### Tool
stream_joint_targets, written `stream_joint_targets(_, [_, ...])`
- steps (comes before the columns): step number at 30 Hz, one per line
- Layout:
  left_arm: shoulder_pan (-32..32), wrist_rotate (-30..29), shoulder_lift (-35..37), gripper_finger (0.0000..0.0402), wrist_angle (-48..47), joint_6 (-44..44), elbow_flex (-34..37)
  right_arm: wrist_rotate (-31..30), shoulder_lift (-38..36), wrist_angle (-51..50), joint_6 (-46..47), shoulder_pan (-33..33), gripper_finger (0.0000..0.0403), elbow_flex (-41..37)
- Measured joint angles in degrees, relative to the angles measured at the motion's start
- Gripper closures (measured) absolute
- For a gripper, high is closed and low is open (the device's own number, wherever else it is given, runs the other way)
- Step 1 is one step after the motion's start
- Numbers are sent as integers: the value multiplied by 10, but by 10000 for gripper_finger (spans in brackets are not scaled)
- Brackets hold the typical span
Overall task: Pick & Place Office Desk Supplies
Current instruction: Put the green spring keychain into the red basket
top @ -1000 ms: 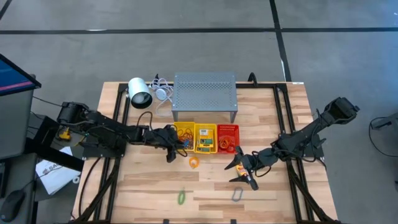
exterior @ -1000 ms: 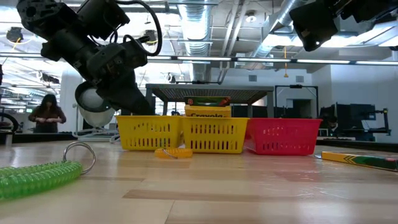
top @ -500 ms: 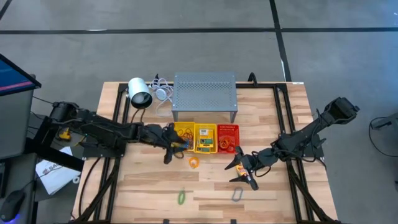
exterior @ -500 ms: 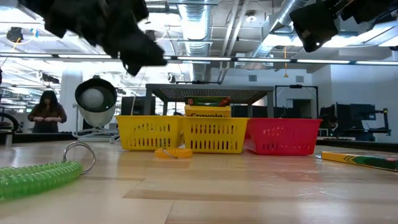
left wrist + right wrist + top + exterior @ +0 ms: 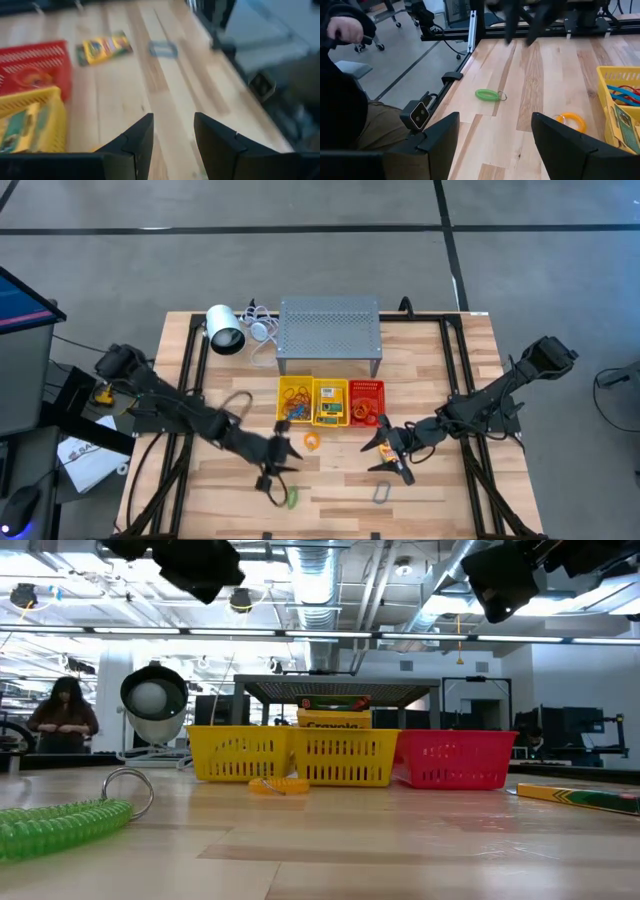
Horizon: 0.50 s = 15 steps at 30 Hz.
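My left gripper (image 5: 282, 460) hangs open and empty above the table, near the baskets, between an orange ring (image 5: 312, 442) and a green coil ring (image 5: 292, 498) that lie flat on the wood. My right gripper (image 5: 392, 458) stands open and empty over a crayon box (image 5: 104, 47) that lies flat on the table beside the red basket (image 5: 367, 392). A grey clip (image 5: 381, 494) lies nearer the front edge. Two yellow baskets (image 5: 294, 388) (image 5: 330, 385) hold rubber bands (image 5: 621, 94) and a crayon box (image 5: 335, 722).
A grey perforated stand (image 5: 330, 330) and a white lamp (image 5: 224, 330) stand behind the baskets. A person's hand (image 5: 344, 29) shows beyond the table's edge in the right wrist view, and another person (image 5: 62, 720) stands far back. Bare wood lies along the front.
My left gripper has risen from beside the left yellow basket and swung toward the table's near edge, ending above the wood between the orange ring and the green coil ring. In the low view it has climbed almost out of the picture's top.
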State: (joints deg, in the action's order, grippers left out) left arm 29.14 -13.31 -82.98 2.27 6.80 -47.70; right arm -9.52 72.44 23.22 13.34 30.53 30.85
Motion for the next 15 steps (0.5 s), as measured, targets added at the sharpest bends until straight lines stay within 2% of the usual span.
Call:
stream_joint_targets(7, [26, -3, -119, 266, -137, -5, -90, 0, 0, 0, 2, -3, 159, 0])
stream_joint_targets(15, [31, 45, -147, 266, -143, 16, -106, 0, 0, 0, 12, -2, 159, 0])
